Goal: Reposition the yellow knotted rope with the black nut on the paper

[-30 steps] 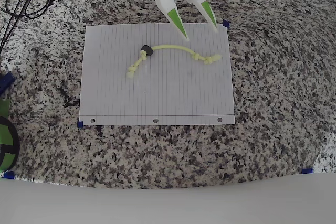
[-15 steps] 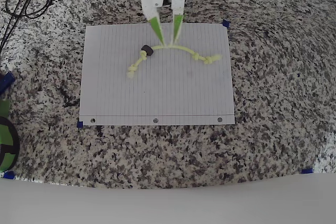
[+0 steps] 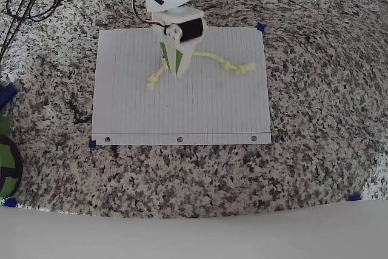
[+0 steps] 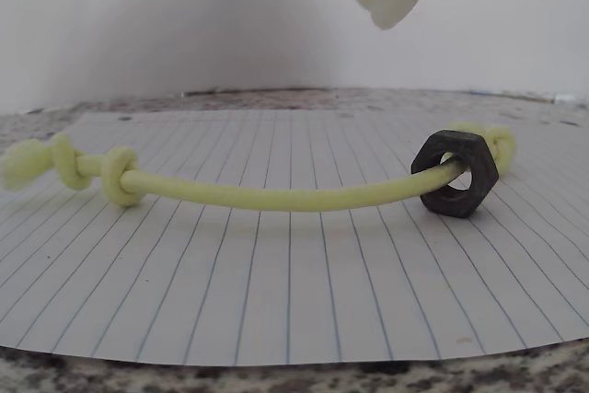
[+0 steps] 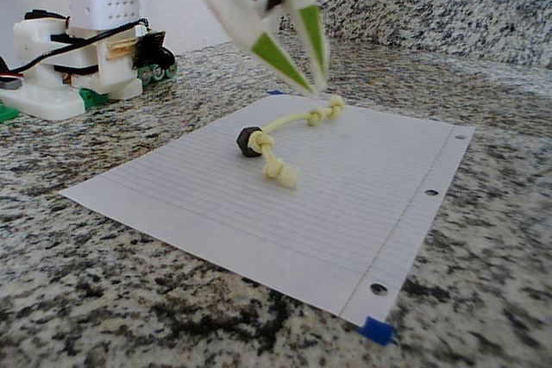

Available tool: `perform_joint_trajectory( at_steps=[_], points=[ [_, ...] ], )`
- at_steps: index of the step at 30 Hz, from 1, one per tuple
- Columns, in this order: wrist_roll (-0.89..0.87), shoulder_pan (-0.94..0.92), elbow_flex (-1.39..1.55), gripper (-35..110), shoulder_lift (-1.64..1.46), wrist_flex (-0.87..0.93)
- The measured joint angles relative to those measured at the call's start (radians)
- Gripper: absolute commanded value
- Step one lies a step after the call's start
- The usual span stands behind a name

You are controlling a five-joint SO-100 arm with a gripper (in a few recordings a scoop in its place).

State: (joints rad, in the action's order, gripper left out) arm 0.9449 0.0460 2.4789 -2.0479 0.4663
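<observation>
Surface: speckled grey granite counter (image 3: 303, 150), with a raised granite backsplash (image 5: 448, 6) behind it in the fixed view.
Claw: the gripper (image 5: 312, 85) hangs above the paper (image 3: 182, 113), white with green-faced fingers (image 5: 274, 56) pointing down. In the fixed view the two fingers stand a little apart and converge toward their tips, with a narrow gap between them. They hold nothing and touch nothing; the tips float above the rope's nut end.
Claw from above: in the overhead view the gripper (image 3: 177, 68) covers the nut and part of the cord, so the gap cannot be judged there.
Rope: the yellow knotted rope (image 4: 248, 195) lies in a shallow arc in the upper half of the paper, knots near both ends, frayed tips.
Nut: the black nut (image 4: 455, 172) is threaded on the cord, standing on edge on the paper, close to one knotted end; in the fixed view the black nut (image 5: 249, 141) sits at the cord's nearer part.
Around: black cables (image 3: 27, 1) lie on the counter at the overhead view's top left; the arm's white base (image 5: 82, 40) stands off the paper at the fixed view's left.
Edges: blue tape (image 5: 376, 330) marks a paper corner; three punched holes (image 3: 179, 139) run along the right edge in the fixed view.
Open room: bare lined paper spreads below the rope toward the holes.
</observation>
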Motion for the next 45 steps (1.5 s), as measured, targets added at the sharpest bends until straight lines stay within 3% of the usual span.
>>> perform_joint_trajectory(
  at_steps=[11, 33, 45],
  points=[
    [0.160, -0.020, -0.166, 0, 0.311, 0.124],
    [0.160, -0.178, -0.172, 0, 0.244, 0.342],
    [0.189, -0.167, -0.170, 0, 0.173, 0.314]
  ],
)
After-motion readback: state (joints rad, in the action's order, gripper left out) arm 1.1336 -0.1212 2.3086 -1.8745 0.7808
